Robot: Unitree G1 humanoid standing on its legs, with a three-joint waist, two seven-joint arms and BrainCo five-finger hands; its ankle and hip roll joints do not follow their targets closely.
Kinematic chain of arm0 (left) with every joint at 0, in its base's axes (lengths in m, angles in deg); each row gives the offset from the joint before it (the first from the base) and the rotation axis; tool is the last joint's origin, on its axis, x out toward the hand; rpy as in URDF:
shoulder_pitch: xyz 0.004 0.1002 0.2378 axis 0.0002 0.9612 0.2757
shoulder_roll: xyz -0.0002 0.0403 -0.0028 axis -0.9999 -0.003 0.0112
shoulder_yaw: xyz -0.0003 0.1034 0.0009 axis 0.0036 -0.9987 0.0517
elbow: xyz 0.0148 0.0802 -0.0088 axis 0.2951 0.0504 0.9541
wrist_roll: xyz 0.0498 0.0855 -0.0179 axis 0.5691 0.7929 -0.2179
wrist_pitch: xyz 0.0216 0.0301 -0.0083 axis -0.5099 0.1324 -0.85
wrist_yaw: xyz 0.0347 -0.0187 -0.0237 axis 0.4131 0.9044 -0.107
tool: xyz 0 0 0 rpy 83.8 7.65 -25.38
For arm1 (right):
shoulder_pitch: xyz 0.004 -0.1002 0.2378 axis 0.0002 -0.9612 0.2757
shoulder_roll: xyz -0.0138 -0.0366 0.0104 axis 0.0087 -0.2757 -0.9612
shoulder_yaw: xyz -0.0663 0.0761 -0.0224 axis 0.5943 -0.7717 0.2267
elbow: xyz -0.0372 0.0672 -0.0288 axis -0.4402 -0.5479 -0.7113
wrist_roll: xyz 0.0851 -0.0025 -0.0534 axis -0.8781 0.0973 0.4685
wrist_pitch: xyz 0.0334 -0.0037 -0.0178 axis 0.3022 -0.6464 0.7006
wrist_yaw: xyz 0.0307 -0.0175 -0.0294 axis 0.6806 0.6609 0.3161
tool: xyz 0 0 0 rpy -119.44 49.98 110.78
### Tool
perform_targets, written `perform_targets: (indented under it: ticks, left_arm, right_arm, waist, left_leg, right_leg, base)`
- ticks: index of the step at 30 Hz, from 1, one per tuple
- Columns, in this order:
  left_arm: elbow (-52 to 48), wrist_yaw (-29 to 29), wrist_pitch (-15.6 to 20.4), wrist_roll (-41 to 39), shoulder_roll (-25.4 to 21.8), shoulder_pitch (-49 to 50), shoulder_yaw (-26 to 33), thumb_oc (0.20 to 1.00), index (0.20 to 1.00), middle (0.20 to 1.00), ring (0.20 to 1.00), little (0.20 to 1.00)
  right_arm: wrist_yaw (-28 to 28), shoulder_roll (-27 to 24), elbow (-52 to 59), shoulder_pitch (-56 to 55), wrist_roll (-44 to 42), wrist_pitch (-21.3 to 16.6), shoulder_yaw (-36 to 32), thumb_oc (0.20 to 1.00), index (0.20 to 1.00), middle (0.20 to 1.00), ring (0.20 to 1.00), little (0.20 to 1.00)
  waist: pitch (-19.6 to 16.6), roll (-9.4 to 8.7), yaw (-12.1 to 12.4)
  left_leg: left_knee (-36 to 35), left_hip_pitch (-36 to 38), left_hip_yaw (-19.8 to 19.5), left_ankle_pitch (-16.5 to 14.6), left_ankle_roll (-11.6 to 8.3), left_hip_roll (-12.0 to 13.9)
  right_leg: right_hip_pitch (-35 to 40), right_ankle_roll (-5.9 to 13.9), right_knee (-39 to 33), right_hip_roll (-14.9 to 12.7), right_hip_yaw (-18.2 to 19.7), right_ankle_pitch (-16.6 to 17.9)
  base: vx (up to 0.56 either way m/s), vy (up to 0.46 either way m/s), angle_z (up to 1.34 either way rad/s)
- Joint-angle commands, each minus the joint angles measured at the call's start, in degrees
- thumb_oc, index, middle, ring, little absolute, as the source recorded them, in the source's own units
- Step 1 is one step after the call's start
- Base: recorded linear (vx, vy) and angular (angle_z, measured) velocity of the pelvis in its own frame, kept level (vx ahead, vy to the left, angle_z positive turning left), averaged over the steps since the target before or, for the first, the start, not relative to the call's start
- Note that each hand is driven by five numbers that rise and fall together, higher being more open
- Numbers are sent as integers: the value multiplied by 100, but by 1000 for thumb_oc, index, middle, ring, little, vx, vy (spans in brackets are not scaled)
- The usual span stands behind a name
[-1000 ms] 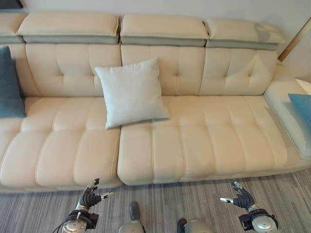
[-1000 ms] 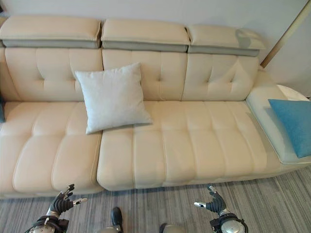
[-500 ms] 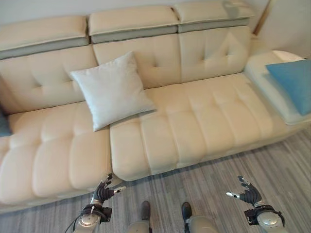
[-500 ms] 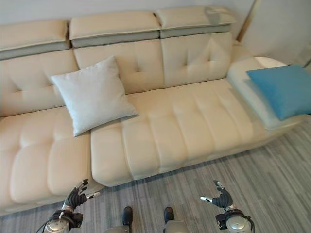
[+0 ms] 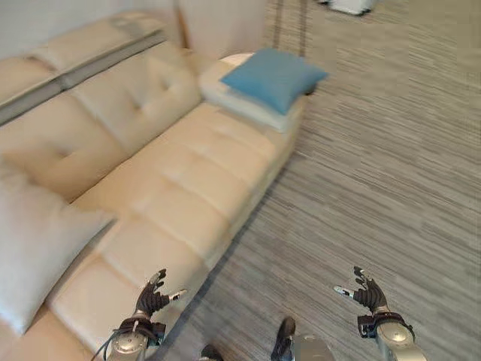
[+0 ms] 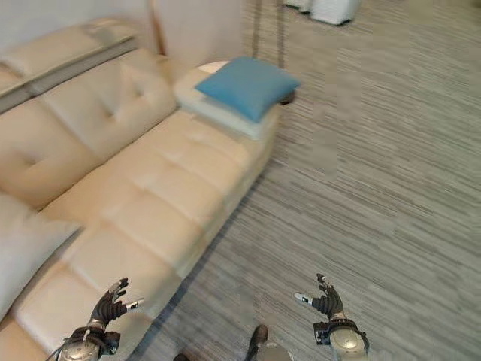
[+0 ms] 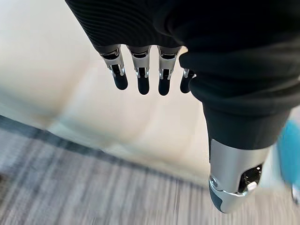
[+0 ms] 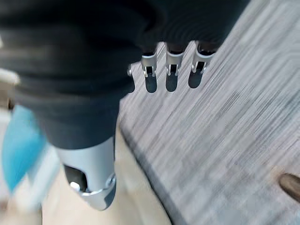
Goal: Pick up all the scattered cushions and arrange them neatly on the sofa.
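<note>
1. Nearest to you, the left hand [image 5: 150,299] hangs low over the front edge of the sofa [image 5: 173,180], fingers straight and spread, holding nothing. Your left wrist view shows those fingers [image 7: 140,79] relaxed above the cream seat and a strip of floor.
2. Level with it on the other side, the right hand [image 5: 366,292] hovers over the striped grey floor [image 5: 376,150], well apart from the sofa. Its fingers [image 8: 171,75] are also straight and loose, with nothing in them.
3. Just beyond the left hand, a pale grey cushion [image 5: 34,252] leans against the sofa back at the near end of the seat.
4. Further along, the middle seat sections lie bare.
5. At the far end, a blue cushion [image 5: 274,75] rests flat on the sofa's padded end section, tilted slightly, one corner hanging over the outer side toward the floor.
6. Beyond that, a white object [image 6: 327,9] stands on the floor, too far off to make out.
</note>
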Motion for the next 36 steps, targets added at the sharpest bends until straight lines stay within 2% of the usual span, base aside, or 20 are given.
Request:
perform_targets:
  ticks: [1,3,5,6,8,9,10,11,14,17,19,20,21,22,23,24,25,28,29,36]
  left_arm:
    - [-398,83,223,194,-115,-238,-178,1000,1000,1000,1000,1000]
    - [-439,29,241,33,-22,-268,-264,1000,1000,1000,1000,1000]
    - [-435,27,242,30,-17,-274,-270,1000,1000,1000,1000,1000]
    - [-455,28,225,-2,61,-264,-355,1000,1000,1000,1000,1000]
    - [-441,32,213,52,51,-245,-404,1000,1000,1000,1000,1000]
    - [-480,71,184,92,50,-213,-415,1000,1000,1000,1000,1000]
    - [-481,72,183,92,50,-212,-415,1000,1000,1000,1000,1000]
    - [-488,68,162,134,43,-197,-392,1000,1000,1000,1000,1000]
    - [-554,32,139,144,14,-208,-343,1000,1000,1000,1000,1000]
    - [-614,2,137,226,-53,-114,-232,1000,1000,1000,1000,1000]
    - [-564,-17,130,205,-45,-117,-204,1000,1000,1000,1000,1000]
    - [-533,-11,123,182,-93,-146,-179,1000,1000,1000,1000,1000]
    - [-532,-11,123,182,-93,-149,-179,1000,1000,1000,1000,1000]
    - [-471,-58,142,166,-181,-220,-144,1000,1000,1000,1000,1000]
    - [-469,-58,143,166,-179,-224,-144,1000,1000,1000,1000,1000]
    - [-488,-78,149,163,-220,-246,-133,1000,1000,1000,1000,1000]
    - [-527,-94,174,141,-238,-239,-117,1000,1000,1000,1000,1000]
    - [-490,-107,191,118,-216,-260,-116,1000,1000,1000,1000,1000]
    - [-508,-97,197,133,-218,-252,-102,1000,1000,1000,1000,1000]
    - [-484,-118,227,259,-128,-302,-60,1000,1000,1000,1000,1000]
  right_arm:
    - [67,-167,242,-21,-135,-151,-210,1000,1000,1000,1000,1000]
    - [107,-270,240,-9,-129,-124,-178,1000,1000,1000,1000,1000]
    - [108,-275,240,-7,-130,-123,-183,1000,1000,1000,1000,1000]
    - [88,-319,320,-56,-123,-112,-155,1000,1000,1000,1000,1000]
    - [107,-339,340,-73,-137,-125,-150,1000,1000,1000,1000,1000]
    - [121,-324,386,-89,-145,-134,-128,1000,1000,1000,1000,1000]
    - [121,-324,387,-90,-145,-133,-128,1000,1000,1000,1000,1000]
    - [169,-328,320,-63,-157,-160,-81,1000,1000,1000,1000,1000]
    - [198,-316,292,19,-148,-154,-15,1000,1000,1000,1000,1000]
    - [147,-290,367,16,-69,-162,2,1000,1000,1000,1000,1000]
    - [142,-268,363,43,-40,-154,15,1000,1000,1000,1000,1000]
    - [79,-206,404,75,-25,-148,27,1000,1000,1000,1000,1000]
    - [79,-207,405,77,-24,-147,26,1000,1000,1000,1000,1000]
    - [76,-143,447,202,-30,-180,85,1000,1000,1000,1000,1000]
    - [76,-144,447,205,-30,-180,84,1000,1000,1000,1000,1000]
    - [66,-123,497,254,6,-184,131,1000,1000,1000,1000,1000]
    - [32,-101,536,302,68,-176,197,1000,1000,1000,1000,1000]
    - [17,-142,573,348,76,-168,210,1000,1000,1000,1000,1000]
    - [48,-211,610,381,126,-167,192,1000,1000,1000,1000,1000]
    - [142,-263,688,377,138,-158,51,1000,1000,1000,1000,1000]
  waist:
    - [98,-180,-122]
    - [207,-175,-41]
    - [212,-158,-49]
    - [275,-275,110]
    - [316,-304,195]
    - [332,-249,307]
    - [336,-254,306]
    - [364,-216,440]
    - [343,-178,620]
    - [189,-177,750]
    - [139,-233,801]
    - [141,-349,824]
    - [131,-336,834]
    - [224,-365,786]
    - [213,-351,798]
    - [254,-320,773]
    - [336,-223,712]
    - [383,-124,606]
    - [417,-111,525]
    - [512,-60,313]
  left_leg:
    - [1825,-389,-583,-662,-62,103]
    - [2404,-674,-1024,-433,-126,181]
    - [2448,-698,-1046,-445,-141,208]
    - [2131,-1298,-1654,-458,62,-186]
    - [1923,-1587,-1878,-352,91,-333]
    - [1401,-1791,-2174,-10,42,-483]
    - [1381,-1776,-2172,0,42,-490]
    - [853,-2104,-2449,390,-57,-650]
    - [310,-2448,-2722,631,-112,-765]
    - [353,-2369,-2783,852,-34,-699]
    - [555,-2431,-2780,778,30,-769]
    - [764,-2272,-2654,614,136,-814]
    - [757,-2286,-2651,627,133,-795]
    - [829,-2034,-2458,353,285,-779]
    - [822,-2049,-2453,366,283,-759]
    - [805,-1838,-2340,240,341,-719]
    - [715,-1414,-2226,55,407,-689]
    - [607,-1096,-2235,-83,415,-714]
    - [532,-817,-2225,-253,412,-773]
    - [297,68,-2380,-839,268,-859]
  right_leg:
    - [245,621,-337,-118,812,-155]
    - [415,483,-413,18,983,-271]
    - [421,471,-419,37,968,-275]
    - [569,409,-489,33,1182,-288]
    - [671,403,-512,88,1264,-347]
    - [835,382,-532,254,1380,-471]
    - [841,382,-532,249,1380,-473]
    - [1037,363,-541,394,1509,-637]
    - [1301,353,-531,576,1797,-826]
    - [1653,419,-446,588,2052,-1059]
    - [1705,486,-333,474,2106,-1061]
    - [1543,665,405,268,2136,-786]
    - [1522,661,403,284,2147,-770]
    - [1027,883,1566,48,2099,-84]
    - [1005,879,1560,67,2109,-65]
    - [716,953,1909,-105,1918,176]
    - [255,858,2099,-293,1594,165]
    - [-103,778,1850,-188,1419,-57]
    - [-397,749,1223,-142,1203,-147]
    - [-998,1020,-585,-173,1054,485]
  base:
    - [250,-295,-45]
    - [164,-171,-68]
    - [111,-79,-84]
    - [157,-86,-45]
    - [293,-95,-33]
    - [306,-64,-18]
    - [434,-39,-5]
    - [248,-18,-18]
    - [445,23,-38]
    - [500,121,-70]
    - [498,172,-92]
    - [278,115,-74]
    - [480,218,-76]
    - [185,104,-52]
    - [291,153,-58]
    - [284,142,-44]
    - [286,141,-43]
    - [388,104,-37]
    - [377,-3,7]
    - [438,-73,-1]
